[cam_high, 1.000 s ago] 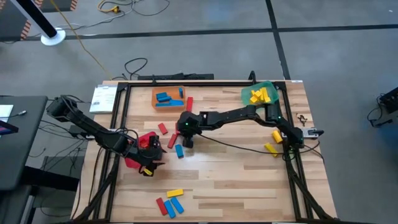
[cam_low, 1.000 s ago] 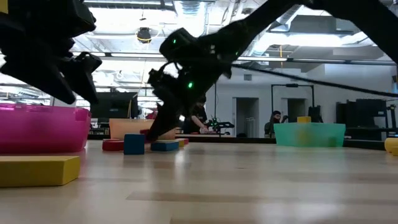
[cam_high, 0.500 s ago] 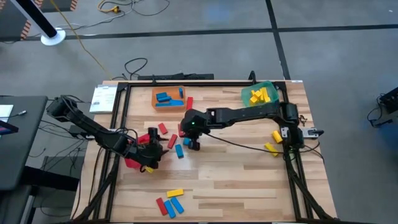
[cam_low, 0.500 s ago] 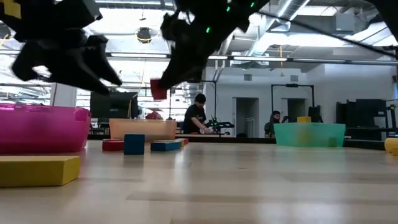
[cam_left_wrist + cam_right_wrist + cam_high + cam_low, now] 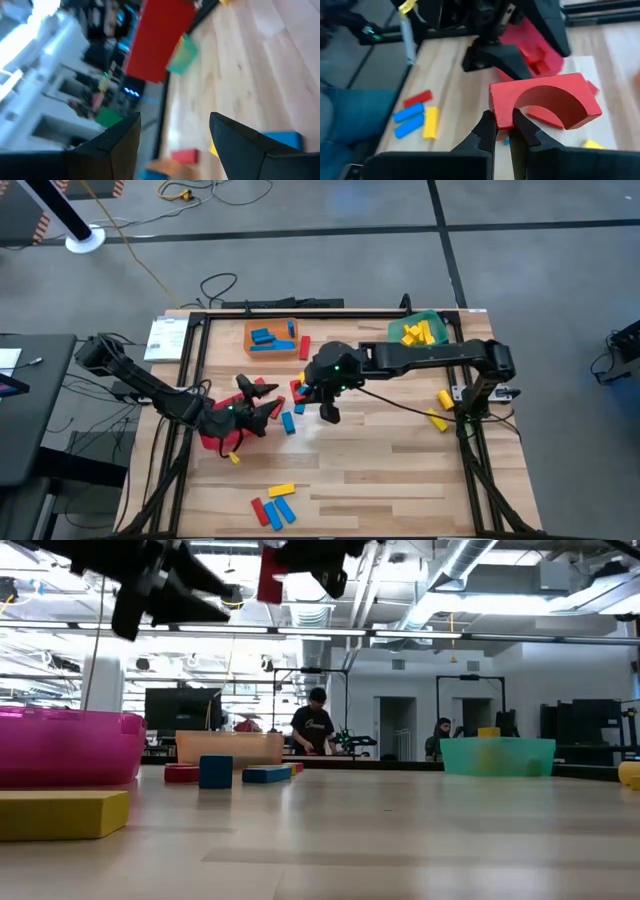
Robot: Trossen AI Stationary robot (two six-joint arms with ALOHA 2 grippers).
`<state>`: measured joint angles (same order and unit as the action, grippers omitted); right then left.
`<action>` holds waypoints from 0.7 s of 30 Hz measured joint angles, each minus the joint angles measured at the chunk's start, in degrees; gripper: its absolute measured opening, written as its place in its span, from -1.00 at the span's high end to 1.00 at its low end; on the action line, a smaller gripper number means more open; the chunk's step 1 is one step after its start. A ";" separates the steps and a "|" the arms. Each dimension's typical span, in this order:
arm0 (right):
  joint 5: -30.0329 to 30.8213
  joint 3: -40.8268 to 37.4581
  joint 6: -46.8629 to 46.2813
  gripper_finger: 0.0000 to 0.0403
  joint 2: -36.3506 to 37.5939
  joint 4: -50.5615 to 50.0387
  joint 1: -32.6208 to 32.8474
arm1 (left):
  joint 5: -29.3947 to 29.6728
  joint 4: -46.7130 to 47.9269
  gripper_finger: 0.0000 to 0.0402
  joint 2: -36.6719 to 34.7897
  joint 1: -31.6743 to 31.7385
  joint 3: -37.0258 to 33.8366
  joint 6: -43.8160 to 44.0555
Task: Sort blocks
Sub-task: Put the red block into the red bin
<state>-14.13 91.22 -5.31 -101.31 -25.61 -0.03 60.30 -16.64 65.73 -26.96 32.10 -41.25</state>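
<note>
1. Underneath everything, the wooden table carries both dark arms, three bins and scattered blocks.
2. Reaching from the right edge toward the table's middle, the right arm holds its right gripper well above the surface, fingers pinched tight on one end of a red arch block. In the low view that block hangs high over the table.
3. Coming in from the left edge, the left arm has its left gripper raised over the side of the red bin that faces the table's middle. Its fingers are spread apart with nothing between them, and they point at the arch block just beyond.
4. Near the left edge sits the red bin, with red pieces inside.
5. At the far right corner stands the green bin, holding yellow blocks.
6. Along the far edge, left of centre, the orange bin holds blue blocks. A red block lies just beside it.
7. Near the front edge lies a cluster: a yellow block, two blue blocks and a red block.
8. Close to the right edge lie two yellow blocks.
9. Around the middle, a lone blue block lies flat.
10. Beside the red bin's front side, a small yellow tag hangs from the left arm.
</note>
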 joint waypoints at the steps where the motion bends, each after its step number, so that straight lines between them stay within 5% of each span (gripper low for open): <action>1: -0.63 0.00 -0.63 0.79 0.08 0.49 0.10 | -0.15 -2.63 -0.16 0.00 0.00 0.00 -3.33; 10: -3.84 0.02 -1.95 0.79 -0.27 2.94 0.98 | -5.95 -17.85 -0.16 0.02 0.06 0.04 -24.95; 16: -4.68 0.02 -2.86 0.79 -0.27 5.69 1.59 | -9.00 -21.86 -0.20 4.54 0.09 0.02 -33.15; 21: -4.66 0.02 -3.26 0.79 -0.33 6.24 1.55 | -8.81 -34.47 -0.32 9.75 0.28 0.02 -38.04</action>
<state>-18.79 91.24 -8.57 -101.65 -19.38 1.52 51.49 -51.12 75.48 -26.68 32.12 -79.29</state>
